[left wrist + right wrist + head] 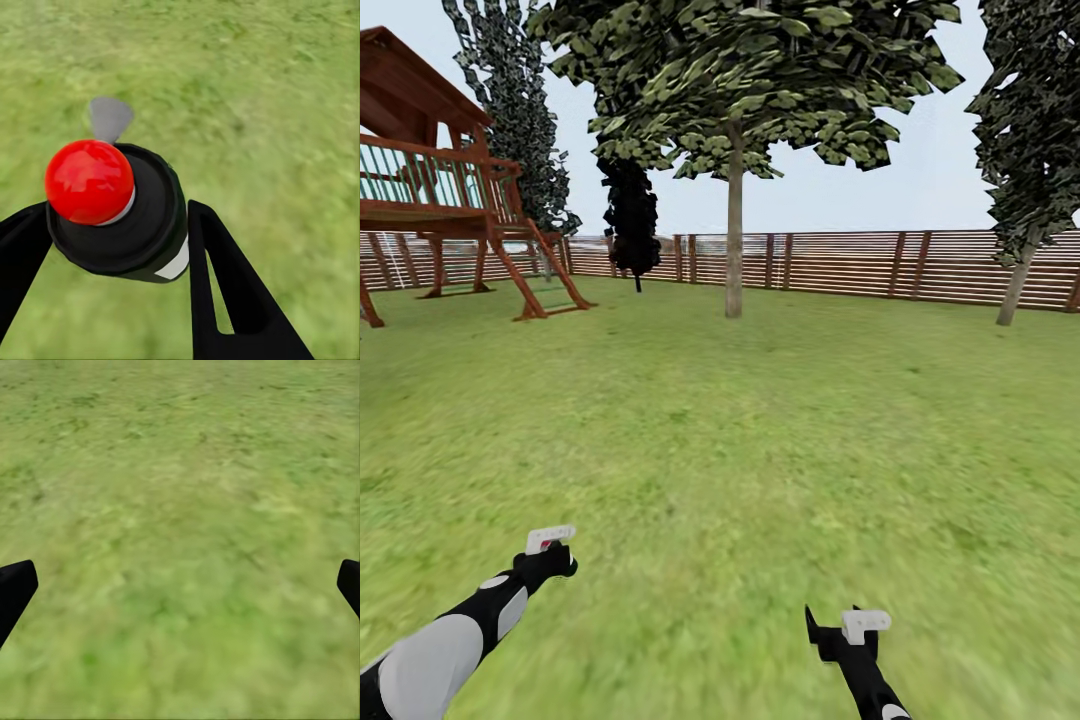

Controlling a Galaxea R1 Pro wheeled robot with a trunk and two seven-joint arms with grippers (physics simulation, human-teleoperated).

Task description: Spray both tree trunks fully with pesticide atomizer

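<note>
Your left tool (112, 247) is clenched on the pesticide atomizer (127, 217): in the left wrist view the dark bottle sits between the two black fingers (225, 285), its red round cap facing the camera and a white label patch showing low on its side, with a small grey fan shape sticking out from its top. In the head view your left tool (550, 545) sits low at the left over the lawn (740, 440), and the bottle itself is too small there to make out. Your right tool (180, 585) is spread wide with nothing between the fingers, only blurred grass beneath; in the head view it (850, 630) hangs low at the right. Well ahead of both tools, across open grass, one tree trunk (734, 230) rises straight and pale near the middle of the view under a blocky green canopy. A second trunk (1016, 285) leans slightly at the far right. Behind both runs the brown slatted fence (840, 262). A wooden play tower (440, 190) on stilts stands at the far left, with a dark column-shaped tree (630, 215) between it and the middle trunk.
</note>
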